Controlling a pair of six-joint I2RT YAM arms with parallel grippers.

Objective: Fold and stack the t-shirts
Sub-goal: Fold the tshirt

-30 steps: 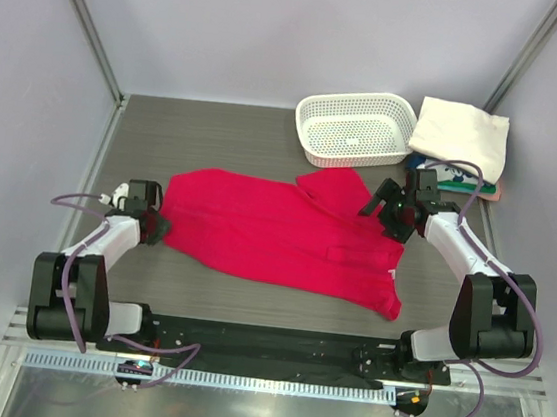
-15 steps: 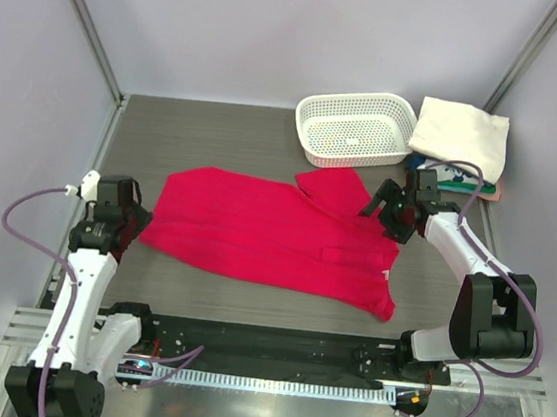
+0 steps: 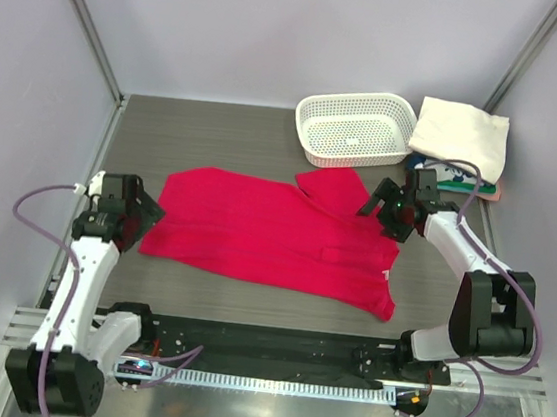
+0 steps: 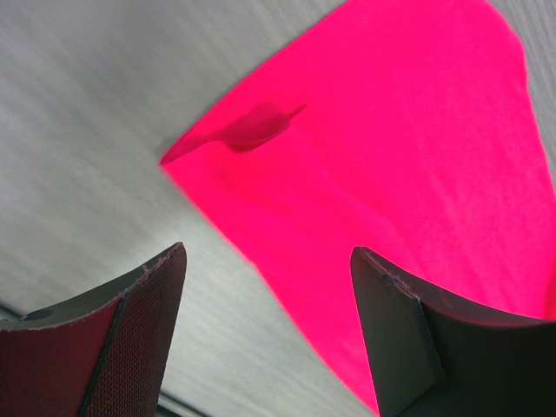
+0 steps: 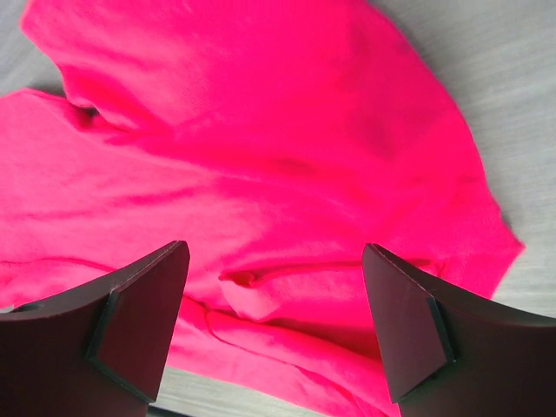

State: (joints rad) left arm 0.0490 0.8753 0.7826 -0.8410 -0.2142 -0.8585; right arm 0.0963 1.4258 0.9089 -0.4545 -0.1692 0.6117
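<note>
A crimson-red t-shirt [image 3: 276,233] lies spread flat across the middle of the table. My left gripper [image 3: 145,215] is at its left edge, open, with nothing between the fingers. In the left wrist view the left gripper [image 4: 268,252] frames the red t-shirt's [image 4: 391,156] edge and bare table. My right gripper [image 3: 377,206] hovers open over the shirt's right end by a sleeve. In the right wrist view the right gripper [image 5: 274,248] looks down on wrinkled red cloth [image 5: 261,130]. A cream-white folded shirt [image 3: 460,134] tops a stack at the back right, with a teal-printed one [image 3: 451,178] under it.
A white perforated basket [image 3: 356,129] stands at the back, left of the folded stack. Grey walls and metal posts close in the table on both sides. A black rail [image 3: 263,343] with the arm bases runs along the near edge.
My left gripper pulled the shirt's left edge leftward, then opened and let it go. The right arm has barely moved.
</note>
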